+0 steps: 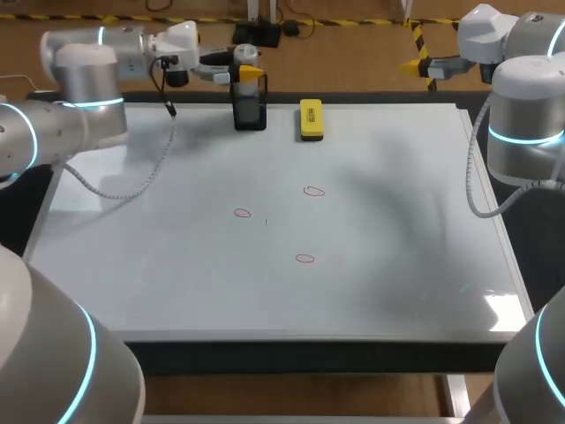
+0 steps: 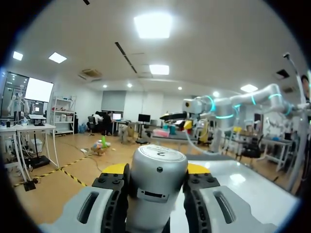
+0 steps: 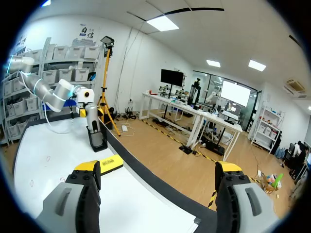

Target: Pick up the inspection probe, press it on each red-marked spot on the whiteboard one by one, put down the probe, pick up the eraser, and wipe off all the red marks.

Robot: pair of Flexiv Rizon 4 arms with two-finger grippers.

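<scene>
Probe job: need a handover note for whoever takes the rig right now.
Left gripper: shut on the probe, which stands in its holder at the whiteboard's far edge.
Right gripper: open, empty, beyond the board's far right corner.
Eraser: lies flat on the board, just right of the holder.
Red marks: three mid-board, none wiped.
Done: probe gripped, not yet lifted out.
Left: lift the probe, press all three marks, put it down, pick up the eraser, wipe the marks.
</scene>
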